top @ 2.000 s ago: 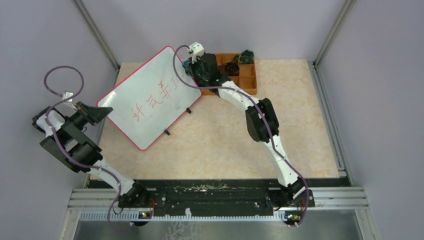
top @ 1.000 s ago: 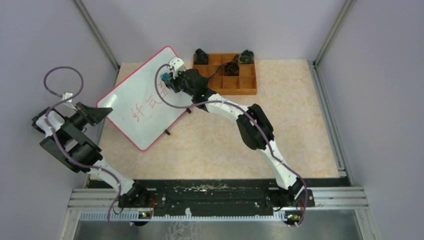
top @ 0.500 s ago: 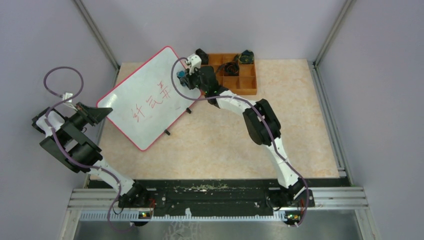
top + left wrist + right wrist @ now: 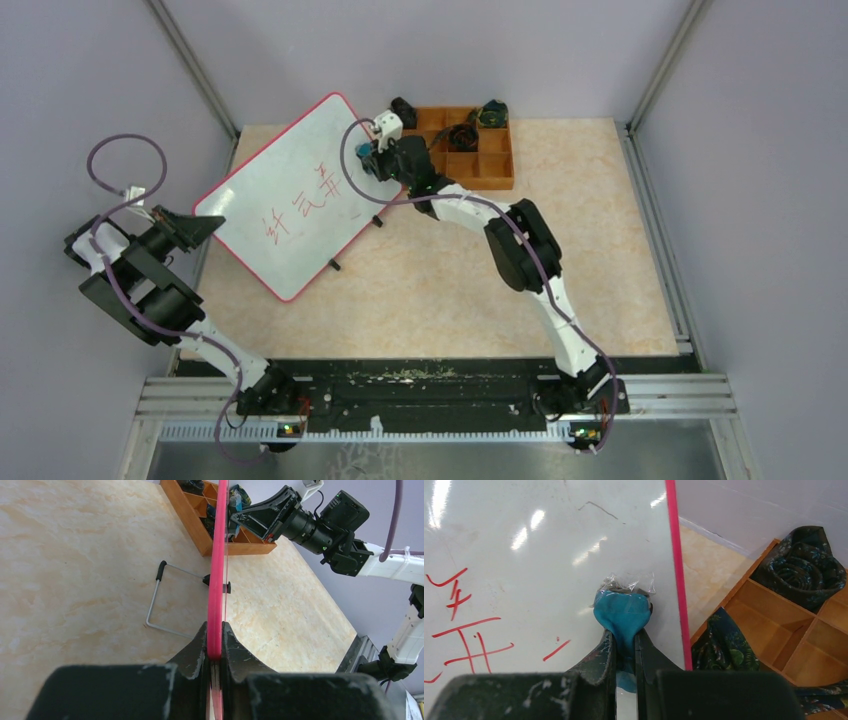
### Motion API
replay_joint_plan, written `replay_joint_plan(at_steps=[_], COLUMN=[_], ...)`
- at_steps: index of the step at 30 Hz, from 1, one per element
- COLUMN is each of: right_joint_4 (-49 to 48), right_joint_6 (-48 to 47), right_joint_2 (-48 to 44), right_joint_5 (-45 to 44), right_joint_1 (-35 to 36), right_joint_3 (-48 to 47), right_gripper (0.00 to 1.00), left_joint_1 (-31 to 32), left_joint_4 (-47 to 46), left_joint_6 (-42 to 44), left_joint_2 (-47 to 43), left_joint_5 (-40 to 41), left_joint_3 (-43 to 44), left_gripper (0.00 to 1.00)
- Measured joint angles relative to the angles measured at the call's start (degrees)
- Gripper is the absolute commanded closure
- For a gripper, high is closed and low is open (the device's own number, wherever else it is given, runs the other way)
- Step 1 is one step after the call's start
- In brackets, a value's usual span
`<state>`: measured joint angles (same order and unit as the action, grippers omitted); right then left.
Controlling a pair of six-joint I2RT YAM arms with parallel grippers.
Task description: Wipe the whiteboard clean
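Bright, even light falls from overhead, leaving only faint shadows on the table (image 4: 450, 280). Glare patches streak the whiteboard (image 4: 524, 580) in the right wrist view. Close to each lens, the left gripper (image 4: 215, 652) and right gripper (image 4: 624, 647) look soft.

**Work cell: enclosure and table surface**

Pale lilac walls (image 4: 430, 50) close the cell at the back and both sides. One aluminium post (image 4: 197, 70) stands at the back left corner and a second post (image 4: 661, 60) at the back right. The table top (image 4: 600, 250) is a beige, marble-patterned sheet, evenly lit, with only soft shadows. A grey metal track (image 4: 655, 240) runs along its right edge. At the near edge lie a black mounting plate (image 4: 440, 380) and a pale toothed rail (image 4: 440, 432), with a dull grey metal sheet (image 4: 450, 460) below.
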<state>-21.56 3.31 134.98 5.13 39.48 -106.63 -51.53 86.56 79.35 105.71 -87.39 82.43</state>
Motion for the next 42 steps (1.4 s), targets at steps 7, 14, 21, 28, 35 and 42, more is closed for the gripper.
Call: replay_joint_plan(at_steps=[7,14,21,28,35,42], right_joint_4=[-0.33,-0.50,-5.09,-6.45,-0.92,5.55], right_joint_6=[-0.31,-0.22,3.23,5.95,5.79,3.74], right_joint_2=[-0.44,-0.66,-1.36,-2.05,-1.70,-0.39], right_joint_5=[-1.49,-1.79,0.50,2.84,2.47,-0.52], right_joint_1=[3.93,7.78,5.31,-0.81,-2.89,-0.81], right_joint_3=[0.13,0.22,4.98,9.51,6.64,-0.37], right_gripper=[1.00,1.00,1.00,1.00,1.00,1.00], left_joint_1=[-0.17,-0.17,-0.17,-0.17,-0.17,-0.28], left_joint_4=[-0.09,-0.09,-0.04,-0.04,-0.09,-0.11], left_joint_6=[0.22,0.26,0.35,0.39,0.42,0.39], left_joint_2=[0.00,0.00,-0.04,-0.04,-0.09,-0.09], left_joint_5=[-0.26,-0.26,-0.28,-0.31,-0.35,-0.46], left_joint_3=[-0.42,-0.42,-0.44,-0.46,-0.52,-0.83], left_gripper=[1.00,1.00,1.00,1.00,1.00,1.00])
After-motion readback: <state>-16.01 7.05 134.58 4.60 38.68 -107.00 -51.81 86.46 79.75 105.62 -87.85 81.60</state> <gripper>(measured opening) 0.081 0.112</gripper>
